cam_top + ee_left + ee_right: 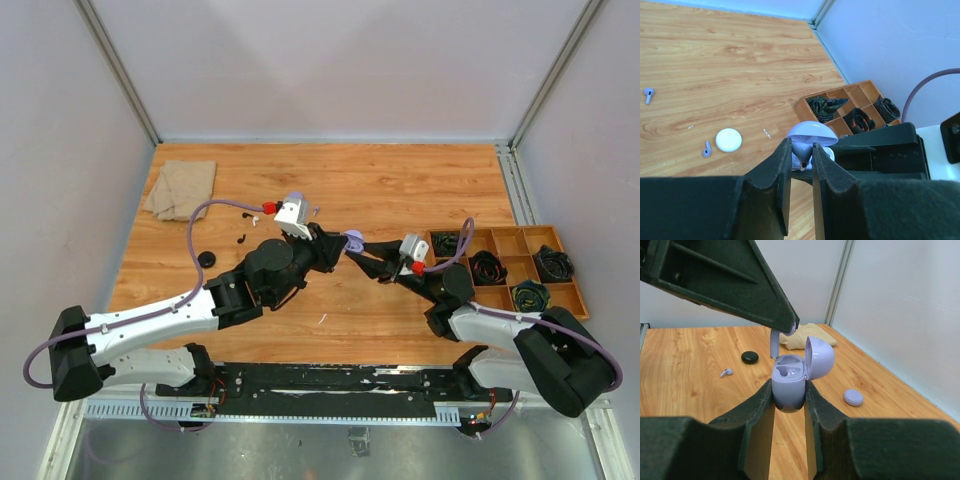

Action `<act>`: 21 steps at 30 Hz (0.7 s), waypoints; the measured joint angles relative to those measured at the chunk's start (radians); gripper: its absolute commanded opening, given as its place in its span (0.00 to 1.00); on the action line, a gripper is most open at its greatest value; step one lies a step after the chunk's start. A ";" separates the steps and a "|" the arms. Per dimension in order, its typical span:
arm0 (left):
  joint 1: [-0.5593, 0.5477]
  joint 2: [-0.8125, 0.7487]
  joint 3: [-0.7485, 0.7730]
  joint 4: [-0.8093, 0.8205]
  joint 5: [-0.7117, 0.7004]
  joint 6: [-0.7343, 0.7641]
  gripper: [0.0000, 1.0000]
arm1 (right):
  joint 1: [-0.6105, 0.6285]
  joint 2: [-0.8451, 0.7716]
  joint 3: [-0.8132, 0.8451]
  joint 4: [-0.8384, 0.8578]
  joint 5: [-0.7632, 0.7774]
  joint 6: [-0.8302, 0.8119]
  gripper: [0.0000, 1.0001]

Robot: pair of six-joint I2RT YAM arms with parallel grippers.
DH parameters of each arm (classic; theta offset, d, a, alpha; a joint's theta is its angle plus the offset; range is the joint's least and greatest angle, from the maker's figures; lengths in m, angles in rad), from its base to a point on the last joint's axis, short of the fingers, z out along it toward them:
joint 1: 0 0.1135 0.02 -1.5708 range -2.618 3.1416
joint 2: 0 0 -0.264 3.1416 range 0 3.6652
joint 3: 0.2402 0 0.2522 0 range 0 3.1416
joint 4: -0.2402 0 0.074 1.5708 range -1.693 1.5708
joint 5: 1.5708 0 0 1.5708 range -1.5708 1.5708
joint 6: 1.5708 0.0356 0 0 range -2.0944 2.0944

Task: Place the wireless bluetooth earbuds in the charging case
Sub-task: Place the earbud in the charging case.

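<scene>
Charging case point(788, 390), earbud point(774, 344) glossy plastic; table point(400, 190) smooth wood; cloth point(182, 188) coarse.

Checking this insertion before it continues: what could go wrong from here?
The earbud in the left gripper hangs near the rim of the case, not clearly over a well, so it may catch there. Pressing down might slip the case, held midair by the right gripper alone.

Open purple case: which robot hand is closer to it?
Right. The right gripper is clamped on the open purple case; the left gripper hangs just above it, pinching a pale purple earbud.
</scene>
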 measured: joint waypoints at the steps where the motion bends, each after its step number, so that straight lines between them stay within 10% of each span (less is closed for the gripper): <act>1: -0.002 0.005 0.000 0.001 -0.005 0.000 0.13 | 0.000 0.000 0.000 0.000 0.001 0.000 0.01; 21: -0.020 0.042 0.000 0.053 -0.049 0.016 0.13 | 0.000 -0.001 0.000 0.003 0.003 0.000 0.01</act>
